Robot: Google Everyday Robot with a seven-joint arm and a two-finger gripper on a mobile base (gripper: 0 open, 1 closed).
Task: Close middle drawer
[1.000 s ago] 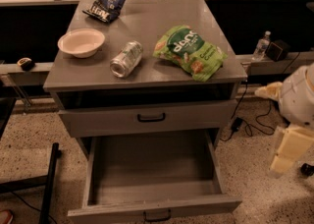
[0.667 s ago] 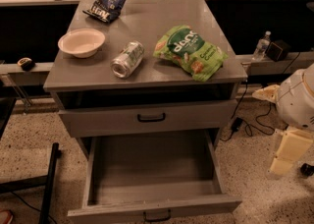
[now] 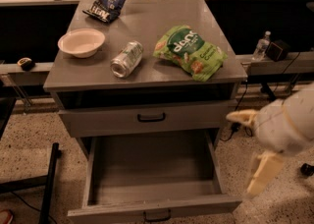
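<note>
The middle drawer [image 3: 152, 166] is pulled far out at the bottom of the view. It is a deep, plain grey box and it is empty. Its low front panel [image 3: 196, 207] with a small black bar handle [image 3: 157, 214] lies at the bottom edge. My gripper [image 3: 248, 149], white with cream fingers [image 3: 241, 117], hangs to the right of the cabinet, level with the drawer's right side. It is open, holds nothing and touches nothing.
Above it, a grey drawer front [image 3: 108, 120] with a black handle sits nearly shut. The cabinet top [image 3: 147, 16] holds a white bowl [image 3: 81, 42], a tipped can [image 3: 126, 59], a green chip bag [image 3: 190, 51] and a dark bag [image 3: 108, 1]. A water bottle [image 3: 262, 45] stands at right.
My arm and gripper have moved left and down, closer to the cabinet's right side. The drawers and the things on top have not moved.
</note>
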